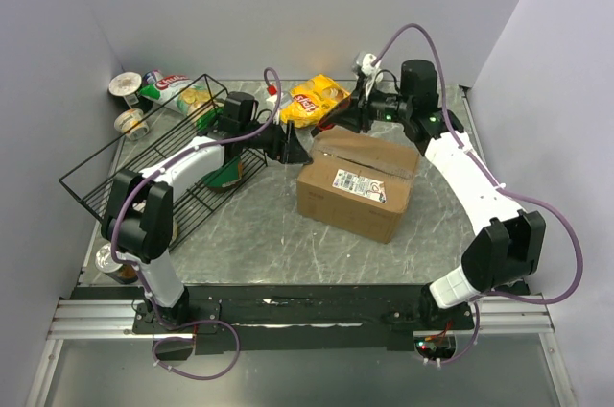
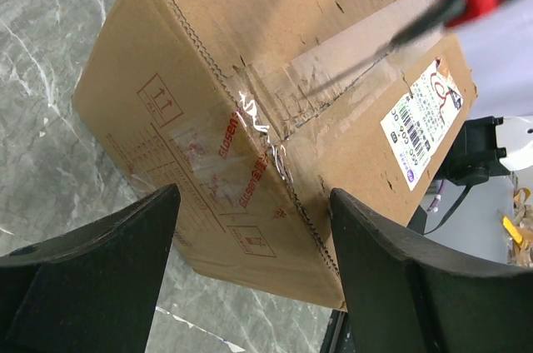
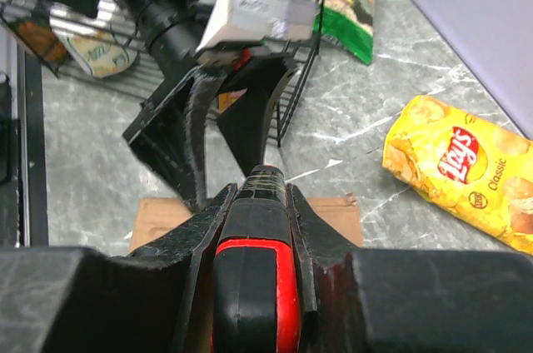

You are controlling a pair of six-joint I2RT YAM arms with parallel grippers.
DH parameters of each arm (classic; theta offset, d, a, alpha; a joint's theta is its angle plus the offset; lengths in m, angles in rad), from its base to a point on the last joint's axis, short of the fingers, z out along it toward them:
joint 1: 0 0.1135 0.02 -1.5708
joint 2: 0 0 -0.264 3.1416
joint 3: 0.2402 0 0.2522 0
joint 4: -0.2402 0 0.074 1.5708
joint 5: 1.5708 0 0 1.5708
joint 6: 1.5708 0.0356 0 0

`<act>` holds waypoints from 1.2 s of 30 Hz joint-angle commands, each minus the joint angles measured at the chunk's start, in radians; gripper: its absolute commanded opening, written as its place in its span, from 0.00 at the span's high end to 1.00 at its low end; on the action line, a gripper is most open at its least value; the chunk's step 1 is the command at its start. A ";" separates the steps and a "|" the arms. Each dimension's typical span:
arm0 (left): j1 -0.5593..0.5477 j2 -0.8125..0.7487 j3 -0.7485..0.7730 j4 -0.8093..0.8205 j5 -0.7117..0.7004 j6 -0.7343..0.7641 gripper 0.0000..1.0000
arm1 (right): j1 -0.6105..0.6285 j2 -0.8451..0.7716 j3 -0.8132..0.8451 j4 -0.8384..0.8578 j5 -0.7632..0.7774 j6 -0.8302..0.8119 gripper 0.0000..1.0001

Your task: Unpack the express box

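Observation:
The express box [image 1: 357, 188] is a brown carton with a white label [image 2: 425, 120], lying flat in the middle of the table with clear tape along its top seam. My left gripper [image 1: 288, 148] stands open at the box's left end, and its black fingers [image 2: 92, 278] frame the box corner [image 2: 275, 78] with one tip against it. My right gripper [image 3: 258, 195] is shut on a black and red cutter [image 3: 256, 286] above the box's far edge [image 3: 158, 216]. In the left wrist view the cutter's thin tip [image 2: 416, 28] lies over the taped seam.
A black wire basket [image 1: 106, 186] stands at the left, with a green snack bag [image 1: 177, 90] at its far end. A yellow Lay's bag [image 1: 317, 100] lies behind the box. Two cups [image 1: 125, 85] sit at the far left and a can [image 1: 115, 263] at the near left.

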 commanded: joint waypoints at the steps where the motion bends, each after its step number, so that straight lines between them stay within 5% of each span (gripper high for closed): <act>1: -0.004 0.026 -0.024 -0.004 -0.020 0.012 0.22 | 0.029 -0.077 -0.021 -0.015 0.052 -0.110 1.00; 36: -0.004 0.047 -0.016 -0.004 -0.013 0.015 0.23 | 0.050 -0.043 0.008 -0.049 0.065 -0.042 1.00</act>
